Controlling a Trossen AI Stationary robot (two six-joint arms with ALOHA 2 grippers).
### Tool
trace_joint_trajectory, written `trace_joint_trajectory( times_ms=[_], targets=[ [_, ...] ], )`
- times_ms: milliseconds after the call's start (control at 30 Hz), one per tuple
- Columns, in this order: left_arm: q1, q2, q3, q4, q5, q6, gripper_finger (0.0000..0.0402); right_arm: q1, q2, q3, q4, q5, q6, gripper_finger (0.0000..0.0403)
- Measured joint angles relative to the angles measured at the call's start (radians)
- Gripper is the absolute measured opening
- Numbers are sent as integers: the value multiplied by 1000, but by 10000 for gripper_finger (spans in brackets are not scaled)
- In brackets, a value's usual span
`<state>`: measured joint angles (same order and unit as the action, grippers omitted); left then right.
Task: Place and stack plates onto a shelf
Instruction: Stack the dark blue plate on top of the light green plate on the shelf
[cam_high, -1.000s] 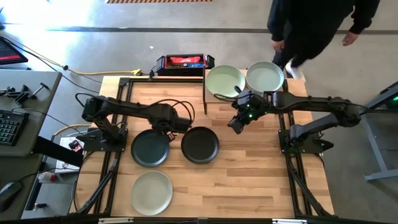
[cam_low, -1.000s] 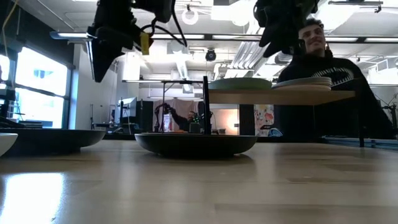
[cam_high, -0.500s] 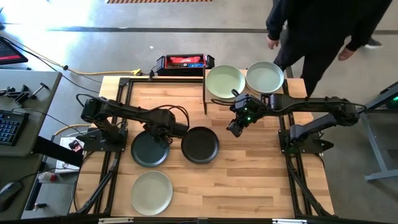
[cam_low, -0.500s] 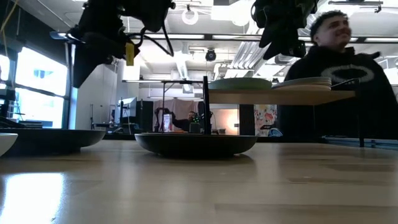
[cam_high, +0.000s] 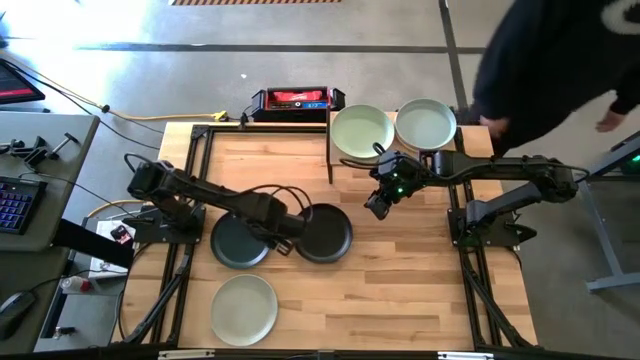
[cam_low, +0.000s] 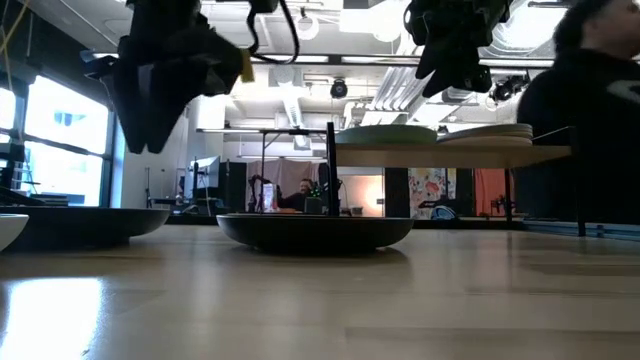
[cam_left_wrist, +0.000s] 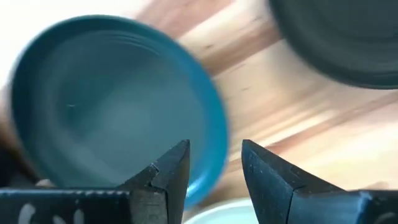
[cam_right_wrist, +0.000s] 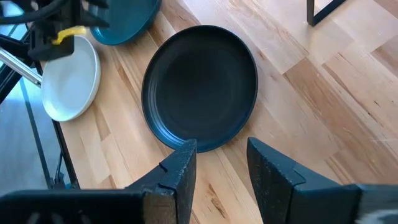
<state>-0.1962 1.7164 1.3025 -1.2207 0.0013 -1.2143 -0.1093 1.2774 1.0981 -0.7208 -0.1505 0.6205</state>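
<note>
Left tool (cam_high: 283, 246) over the gap between dark teal plate (cam_high: 241, 240) and black plate (cam_high: 322, 232), fingers (cam_left_wrist: 168, 177) parted, holding nothing, hanging above the teal rim. Shifted since half a second ago from above the teal plate's far side towards the near-right edge of it.

Right tool (cam_high: 377, 203) raised over bare bench (cam_high: 400, 290) between black plate and shelf (cam_high: 332, 160), fingers (cam_right_wrist: 180, 171) apart, empty. Position unchanged from the earlier frame.

Count on bench: three plates flat and apart — dark teal, black, and pale green plate (cam_high: 244, 309) near the front-left edge. Teal and black rims close, not touching. Count on shelf: sage green plate (cam_high: 362, 131) on the left half, stack of plates (cam_high: 426, 124) on the right half; number in stack not readable. Shelf top fully taken by the two positions.

Open room: wide clear wood on the front-right of the bench.

Person (cam_high: 565, 55) behind the bench, moved further right than before.
</note>
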Motion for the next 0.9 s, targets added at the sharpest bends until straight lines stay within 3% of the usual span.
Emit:
trace_joint_trajectory(
  times_ms=[433,900],
  targets=[
    [-59,7,0,85,-101,-170,135,0,0,0,0,0,8,123],
    [-67,137,0,72,-119,-217,135,0,0,0,0,0,8,123]
  ],
)
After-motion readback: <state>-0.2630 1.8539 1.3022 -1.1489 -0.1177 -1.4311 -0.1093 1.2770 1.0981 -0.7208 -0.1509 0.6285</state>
